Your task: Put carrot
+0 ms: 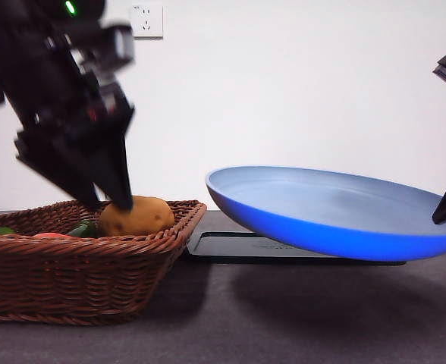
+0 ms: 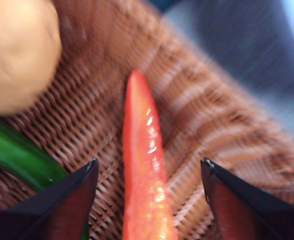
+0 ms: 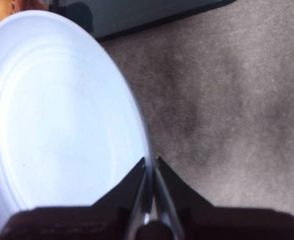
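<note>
Carrot (image 2: 144, 165) lying on the woven floor of the wicker basket (image 1: 79, 265), seen clearly only from the left wrist: red-orange, glossy, tapering to a point, running straight up the gap between the jaws of the left gripper (image 2: 149, 187). Jaws spread wide, one to each side, neither touching the carrot. Beside it in that same view, a tan potato (image 2: 19, 52) and part of a green vegetable (image 2: 22, 157).

From the front, barely a red sliver of the carrot (image 1: 50, 236) above the basket rim; potato (image 1: 136, 216) far plainer there, with the dark left gripper (image 1: 105, 201) reaching down into the basket just next to it. Also from the front: blue plate (image 1: 337, 212) tilted and raised off the grey table (image 1: 284, 318), above a flat black tray (image 1: 238, 246).

From the right wrist, right gripper (image 3: 151, 165) pinched tight on the plate's edge, pale inner face of the plate (image 3: 62, 115) filling that side.
</note>
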Robot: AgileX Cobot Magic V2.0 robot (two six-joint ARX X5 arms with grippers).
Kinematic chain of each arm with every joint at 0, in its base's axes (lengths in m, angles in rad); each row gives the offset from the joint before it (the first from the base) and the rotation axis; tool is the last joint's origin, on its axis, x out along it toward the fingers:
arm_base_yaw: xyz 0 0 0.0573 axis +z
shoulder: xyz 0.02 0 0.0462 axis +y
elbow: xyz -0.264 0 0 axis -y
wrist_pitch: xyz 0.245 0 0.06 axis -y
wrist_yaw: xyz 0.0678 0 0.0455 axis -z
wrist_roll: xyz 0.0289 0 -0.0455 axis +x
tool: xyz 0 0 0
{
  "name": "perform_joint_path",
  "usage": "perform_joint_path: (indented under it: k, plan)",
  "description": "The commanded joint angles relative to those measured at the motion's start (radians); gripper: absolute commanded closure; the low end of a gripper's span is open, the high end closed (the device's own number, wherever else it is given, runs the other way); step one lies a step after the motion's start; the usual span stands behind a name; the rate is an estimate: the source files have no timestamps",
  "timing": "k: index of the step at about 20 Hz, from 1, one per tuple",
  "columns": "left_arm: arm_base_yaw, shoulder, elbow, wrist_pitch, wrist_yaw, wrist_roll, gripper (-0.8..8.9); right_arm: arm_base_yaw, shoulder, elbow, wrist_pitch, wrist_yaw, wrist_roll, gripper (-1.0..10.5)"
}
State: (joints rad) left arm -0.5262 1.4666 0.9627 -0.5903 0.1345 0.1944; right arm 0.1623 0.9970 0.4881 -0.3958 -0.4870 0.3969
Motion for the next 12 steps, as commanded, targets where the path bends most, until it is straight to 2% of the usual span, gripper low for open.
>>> perform_joint_path:
  k: [1,5,6,9,10,12]
  plan:
    - [-0.016,0.075,0.014,0.006,-0.010,0.036,4.56,0.001,0.003,0.012,0.013,-0.004,0.006,9.4]
    - [-0.025,0.139,0.014,0.005,-0.011,0.043,4.58,0.001,0.003,0.012,0.013,-0.004,0.005,9.4]
    - [-0.025,0.140,0.014,0.005,-0.012,0.043,4.87,0.001,0.003,0.012,0.013,-0.004,0.005,9.4]
    - [-0.025,0.140,0.014,0.006,-0.022,0.043,6.87,0.001,0.003,0.012,0.013,-0.004,0.005,9.4]
    - [-0.025,0.140,0.014,0.008,-0.027,0.043,7.21,0.001,0.003,0.012,0.013,-0.004,0.005,9.4]
    - [-0.025,0.140,0.014,0.010,-0.026,0.043,7.26,0.001,0.003,0.012,0.013,-0.004,0.005,9.4]
